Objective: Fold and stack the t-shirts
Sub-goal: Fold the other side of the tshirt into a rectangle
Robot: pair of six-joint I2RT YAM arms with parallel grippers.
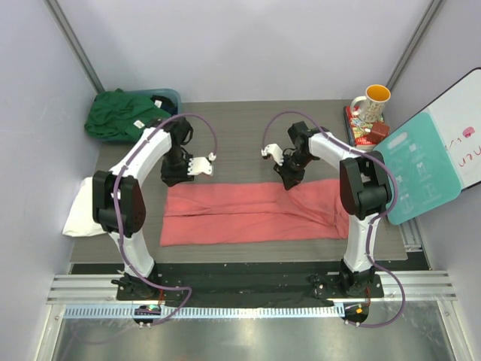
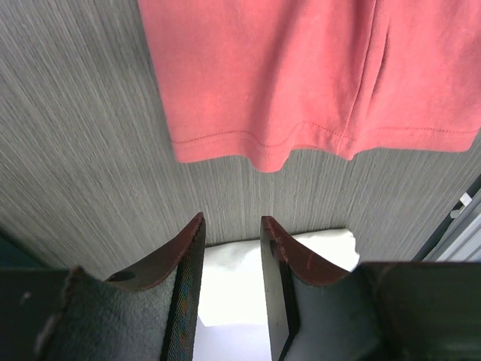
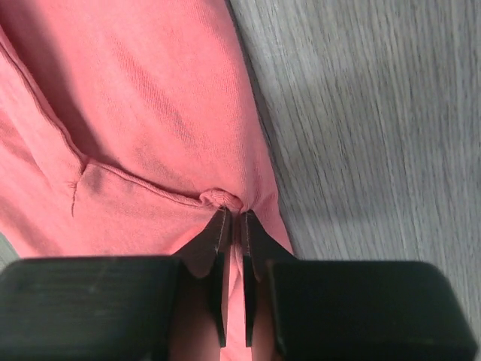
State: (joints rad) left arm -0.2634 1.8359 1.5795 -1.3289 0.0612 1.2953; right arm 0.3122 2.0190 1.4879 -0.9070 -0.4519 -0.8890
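A coral-red t-shirt (image 1: 248, 213) lies folded in a long band across the table's middle. My right gripper (image 1: 289, 180) stands on its far edge right of centre. In the right wrist view the gripper (image 3: 232, 218) is shut on a small bunched pinch of that shirt (image 3: 150, 113). My left gripper (image 1: 175, 178) hovers over the shirt's far left corner, and its jaws (image 2: 232, 226) are open with nothing between them. The coral hem (image 2: 301, 75) lies beyond them. A folded white t-shirt (image 1: 83, 214) (image 2: 233, 263) rests at the table's left edge. A dark green t-shirt (image 1: 120, 114) is heaped at the back left.
A teal tub (image 1: 171, 96) sits under the green shirt in the back left corner. A yellow-lined mug (image 1: 370, 104) stands on a red item at the back right. A teal board (image 1: 421, 169) leans off the right edge beside a whiteboard (image 1: 466, 128).
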